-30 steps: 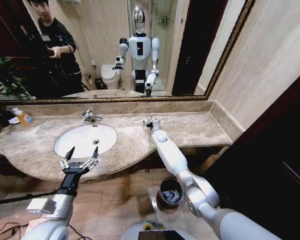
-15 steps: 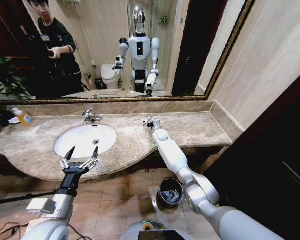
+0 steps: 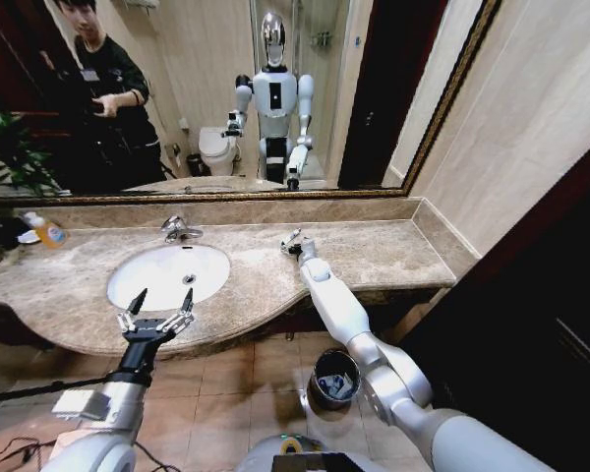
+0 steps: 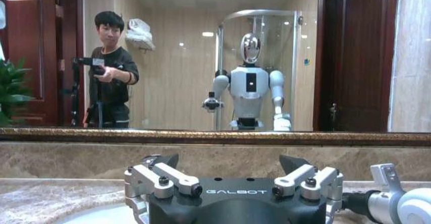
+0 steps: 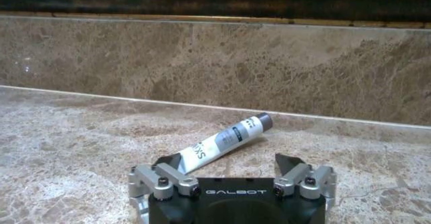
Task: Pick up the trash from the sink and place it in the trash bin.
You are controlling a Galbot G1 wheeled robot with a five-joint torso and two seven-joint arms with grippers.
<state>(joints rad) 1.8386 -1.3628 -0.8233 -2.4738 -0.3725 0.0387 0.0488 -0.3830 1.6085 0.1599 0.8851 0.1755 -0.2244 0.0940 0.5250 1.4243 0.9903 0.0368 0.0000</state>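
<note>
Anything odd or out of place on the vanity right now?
One item: a small white tube lies on its side on the marble counter right of the sink, just ahead of the open right gripper, near the backsplash. The left gripper, open, is at the basin's front edge. No spills or damage visible.

A bathroom: marble counter (image 3: 374,251), oval sink (image 3: 167,273), faucet (image 3: 178,229), wall mirror (image 3: 226,98).
</note>
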